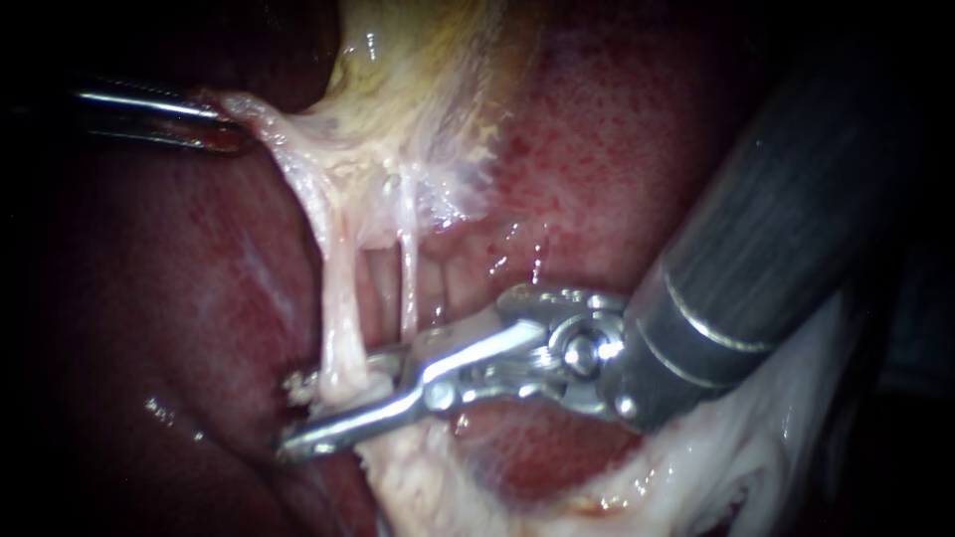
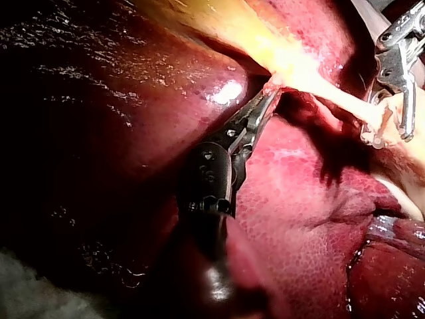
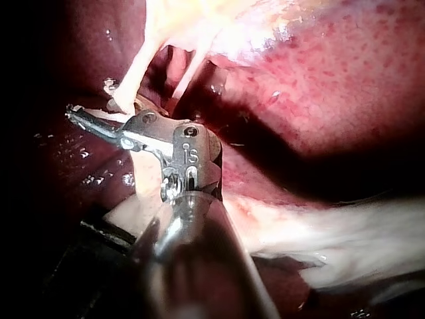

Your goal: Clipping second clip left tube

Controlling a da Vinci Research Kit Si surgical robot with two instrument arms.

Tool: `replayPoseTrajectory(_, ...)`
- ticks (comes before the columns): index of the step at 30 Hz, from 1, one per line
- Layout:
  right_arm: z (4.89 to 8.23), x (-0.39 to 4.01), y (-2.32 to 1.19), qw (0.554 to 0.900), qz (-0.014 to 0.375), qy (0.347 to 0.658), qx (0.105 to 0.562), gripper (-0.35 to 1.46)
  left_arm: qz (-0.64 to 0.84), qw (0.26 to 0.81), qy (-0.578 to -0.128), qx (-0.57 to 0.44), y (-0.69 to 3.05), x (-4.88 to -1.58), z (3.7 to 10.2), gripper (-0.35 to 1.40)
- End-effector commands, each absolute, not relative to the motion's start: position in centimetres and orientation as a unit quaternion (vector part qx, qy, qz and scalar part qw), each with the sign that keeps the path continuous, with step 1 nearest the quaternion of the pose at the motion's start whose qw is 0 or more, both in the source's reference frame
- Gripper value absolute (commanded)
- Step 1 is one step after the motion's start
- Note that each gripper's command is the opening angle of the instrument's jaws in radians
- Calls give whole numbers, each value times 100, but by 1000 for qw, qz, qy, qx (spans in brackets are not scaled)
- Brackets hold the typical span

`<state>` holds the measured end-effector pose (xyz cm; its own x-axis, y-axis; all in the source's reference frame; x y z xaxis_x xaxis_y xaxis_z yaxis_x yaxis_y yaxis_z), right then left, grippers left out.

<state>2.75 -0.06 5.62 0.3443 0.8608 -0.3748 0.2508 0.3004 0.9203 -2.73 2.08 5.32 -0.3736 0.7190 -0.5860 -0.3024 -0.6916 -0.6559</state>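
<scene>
Two pale tubes run down from the yellowish gallbladder [image 1: 418, 80]. The left tube [image 1: 336, 298] is the thicker one and the right tube [image 1: 408, 268] is thin. My right instrument [image 1: 290, 416] comes in from the right, its jaws open and straddling the foot of the left tube. The near jaw lies in front of the tube and the far jaw is mostly hidden behind it. The right wrist view shows the same jaws [image 3: 89, 98] at the tube [image 3: 136, 66]. My left instrument [image 1: 227, 129] is shut on pale gallbladder tissue and holds it taut to the left, as its own view [image 2: 265, 100] also shows.
Dark red liver [image 1: 179, 298] lies all around the tubes. A fold of pale fatty tissue [image 1: 716, 467] sits under the right instrument's thick dark shaft [image 1: 786, 219]. Small metallic glints [image 1: 294, 382] show just left of the tube's foot.
</scene>
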Motion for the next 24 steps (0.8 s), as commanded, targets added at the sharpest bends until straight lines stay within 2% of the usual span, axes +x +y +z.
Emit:
replayPoseTrajectory(1, 562, 274, -6, 619, 249, 517, 536, 19, 797, 320, -227, -459, 208, -273, 532, -35)
replayPoseTrajectory(3, 563, 272, -5, 620, 251, 518, 534, 5, 797, 320, -227, -459, 208, -273, 532, -35)
replayPoseTrajectory(7, 561, 270, -4, 620, 254, 519, 531, -8, 797, 320, -227, -459, 208, -273, 532, -35)
replayPoseTrajectory(11, 559, 268, -2, 619, 255, 519, 532, -33, 797, 320, -227, -459, 209, -273, 532, -35)
replayPoseTrajectory(24, 561, 264, -4, 619, 255, 519, 531, -35, 797, 320, -227, -459, 210, -273, 533, -35)
